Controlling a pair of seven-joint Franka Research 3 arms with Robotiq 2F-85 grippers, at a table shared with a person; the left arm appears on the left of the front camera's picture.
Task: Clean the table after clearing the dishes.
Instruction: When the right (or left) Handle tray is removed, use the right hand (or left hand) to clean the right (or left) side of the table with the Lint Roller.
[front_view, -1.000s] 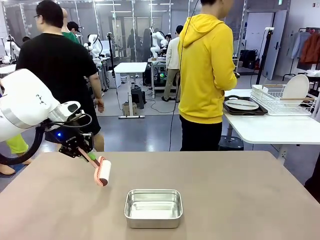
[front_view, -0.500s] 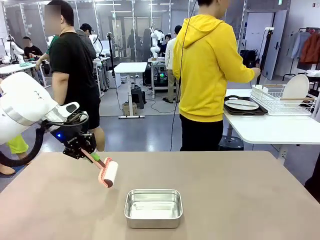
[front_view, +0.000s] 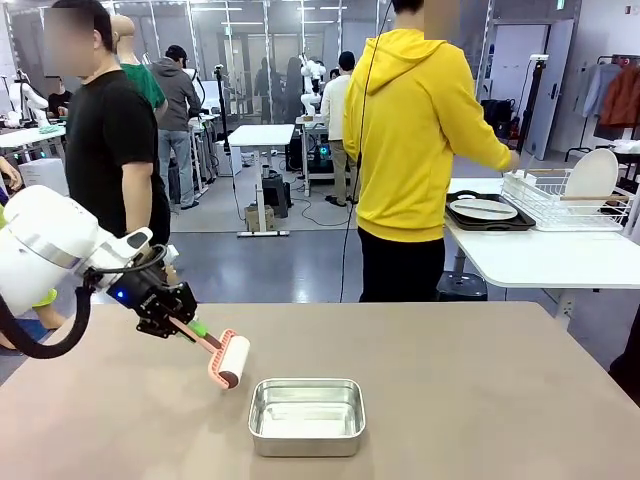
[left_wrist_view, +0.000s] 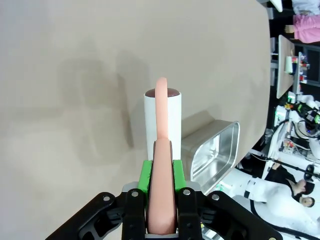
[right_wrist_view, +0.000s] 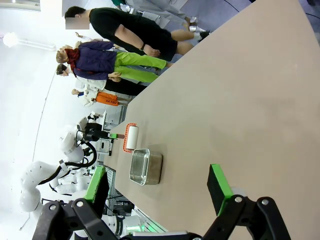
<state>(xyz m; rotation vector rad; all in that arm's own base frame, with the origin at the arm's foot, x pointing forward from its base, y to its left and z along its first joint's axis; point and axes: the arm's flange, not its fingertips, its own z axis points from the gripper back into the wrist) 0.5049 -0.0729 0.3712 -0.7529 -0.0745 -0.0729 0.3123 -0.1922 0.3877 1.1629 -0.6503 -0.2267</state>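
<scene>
Front view, from the left: the left end effector (front_view: 185, 322) pinches the pink handle of a white roller (front_view: 233, 362), whose drum is held above the taupe worktop (front_view: 450, 380). Just right of it sits a steel pan (front_view: 306, 415). Farther right, on a white side worktop (front_view: 540, 262), a plate (front_view: 483, 209) lies on a dark tray (front_view: 520, 224). In the right wrist view, the right end effector (right_wrist_view: 157, 184) is spread wide above the taupe worktop.

A pan (front_view: 306, 415) sits on the tabletop (front_view: 480, 400), mid-width, by the near edge. A roller (front_view: 232, 362) is just left of it and slightly farther, its handle in the left claw (front_view: 190, 325). A person (front_view: 420, 150) stands beyond the far edge.
</scene>
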